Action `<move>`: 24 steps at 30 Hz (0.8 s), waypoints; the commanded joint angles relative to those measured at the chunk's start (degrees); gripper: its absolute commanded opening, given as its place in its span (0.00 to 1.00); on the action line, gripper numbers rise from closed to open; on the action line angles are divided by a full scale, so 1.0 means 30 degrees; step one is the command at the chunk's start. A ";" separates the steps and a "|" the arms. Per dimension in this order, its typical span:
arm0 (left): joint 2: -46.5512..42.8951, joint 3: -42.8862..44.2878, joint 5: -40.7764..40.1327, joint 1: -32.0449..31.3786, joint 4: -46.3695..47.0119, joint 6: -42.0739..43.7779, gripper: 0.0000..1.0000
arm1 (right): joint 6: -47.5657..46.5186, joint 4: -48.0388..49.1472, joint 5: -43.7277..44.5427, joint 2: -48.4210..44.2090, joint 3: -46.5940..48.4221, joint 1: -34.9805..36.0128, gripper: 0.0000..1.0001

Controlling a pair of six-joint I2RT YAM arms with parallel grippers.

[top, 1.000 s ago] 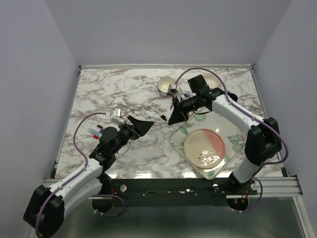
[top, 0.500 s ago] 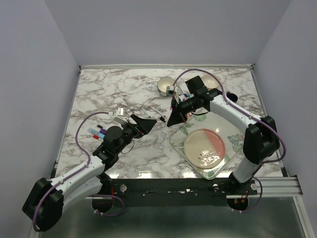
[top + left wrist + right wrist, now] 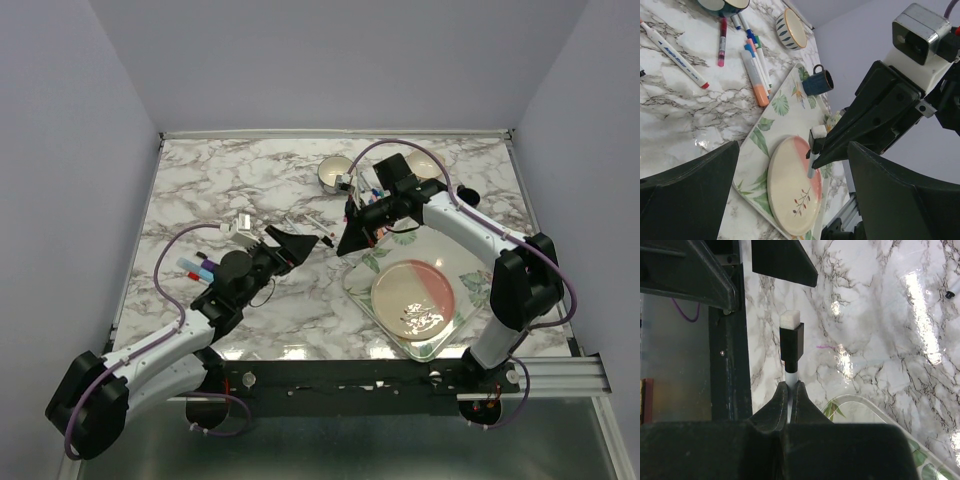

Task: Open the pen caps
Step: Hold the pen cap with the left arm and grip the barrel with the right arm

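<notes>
My right gripper (image 3: 790,386) is shut on the white barrel of a marker pen (image 3: 790,376). Its black cap (image 3: 792,342), with a white block on its end, points away from the fingers towards my left gripper. In the left wrist view the capped pen (image 3: 813,150) hangs between my left gripper's (image 3: 794,146) two wide-open jaws, touching neither. From above, my left gripper (image 3: 300,243) sits just left of my right gripper (image 3: 347,243), over the table's middle. Loose pens with blue, red and purple caps (image 3: 197,266) lie at the left.
A leaf-patterned tray (image 3: 358,284) with a pink and cream plate (image 3: 413,298) lies at the right front. More pens (image 3: 754,70) lie beside it, near a bowl (image 3: 335,173). A striped bowl (image 3: 790,30) and a dark mug (image 3: 818,82) stand behind.
My left gripper has moved right and forward, closing in on the capped pen held by my right gripper. The right gripper has shifted only slightly.
</notes>
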 commanded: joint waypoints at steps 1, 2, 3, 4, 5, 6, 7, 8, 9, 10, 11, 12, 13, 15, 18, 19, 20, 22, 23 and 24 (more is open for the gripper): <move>0.0342 0.0739 -0.1273 -0.0334 -0.0116 -0.0326 0.98 | -0.0169 -0.0097 -0.0330 0.0404 -0.0028 0.0190 0.01; 0.0401 0.0826 -0.1360 -0.0392 -0.0116 -0.0385 0.98 | -0.0169 -0.0097 -0.0330 0.0433 -0.0028 0.0219 0.01; 0.0430 0.0885 -0.1506 -0.0422 -0.0116 -0.0443 0.98 | -0.0140 -0.0097 -0.0301 0.0433 -0.0028 0.0248 0.00; 0.0605 0.0914 -0.1565 -0.0509 -0.0174 -0.0473 0.98 | -0.0169 -0.0097 -0.0272 0.0462 -0.0028 0.0219 0.01; 0.0664 0.1031 -0.1624 -0.0539 -0.0175 -0.0502 0.98 | -0.0198 -0.0097 -0.0272 0.0433 -0.0028 0.0219 0.01; 0.0781 0.1090 -0.1654 -0.0598 -0.0175 -0.0531 0.98 | -0.0198 -0.0097 -0.0214 0.0491 -0.0028 0.0190 0.01; 0.0898 0.1177 -0.1741 -0.0714 -0.0204 -0.0532 0.98 | -0.0198 -0.0097 -0.0184 0.0491 -0.0028 0.0248 0.01; 0.1160 0.1323 -0.1742 -0.0773 -0.0175 -0.0561 0.98 | -0.0169 -0.0097 -0.0184 0.0491 0.0001 0.0219 0.01; 0.1279 0.1412 -0.1771 -0.0861 -0.0204 -0.0561 0.98 | -0.0198 -0.0097 -0.0184 0.0491 0.0030 0.0219 0.01; 0.1396 0.1471 -0.1945 -0.0920 -0.0175 -0.0619 0.97 | -0.0198 -0.0097 -0.0184 0.0491 0.0002 0.0190 0.01; 0.1658 0.1616 -0.2034 -0.1152 -0.0233 -0.0678 0.96 | -0.0198 -0.0097 -0.0184 0.0462 0.0001 0.0219 0.01; 0.1835 0.1734 -0.2209 -0.1242 -0.0291 -0.0707 0.95 | -0.0169 -0.0068 -0.0155 0.0462 0.0030 0.0219 0.01; 0.2098 0.1851 -0.2414 -0.1388 -0.0611 -0.0824 0.93 | -0.0169 -0.0097 -0.0155 0.0462 0.0002 0.0219 0.01; 0.2392 0.2173 -0.2971 -0.1681 -0.0819 -0.0883 0.90 | -0.0198 -0.0068 -0.0155 0.0462 0.0030 0.0219 0.01; 0.3153 0.2612 -0.3528 -0.2032 -0.0878 -0.0913 0.84 | -0.0169 -0.0068 -0.0126 0.0491 -0.0028 0.0219 0.00; 0.3329 0.2759 -0.3674 -0.2092 -0.1052 -0.0884 0.83 | -0.0140 -0.0039 -0.0096 0.0491 -0.0028 0.0190 0.01; 0.3708 0.3021 -0.3820 -0.2208 -0.1082 -0.0854 0.81 | -0.0140 -0.0038 -0.0096 0.0491 -0.0028 0.0219 0.01; 0.4091 0.3287 -0.4026 -0.2472 -0.1258 -0.0825 0.74 | -0.0169 -0.0038 -0.0038 0.0491 -0.0028 0.0219 0.01; 0.4383 0.3491 -0.4027 -0.2560 -0.1259 -0.0796 0.73 | -0.0169 -0.0038 -0.0037 0.0491 -0.0028 0.0219 0.01; 0.4502 0.3551 -0.4114 -0.2619 -0.1259 -0.0766 0.67 | -0.0169 -0.0038 -0.0037 0.0491 0.0001 0.0219 0.01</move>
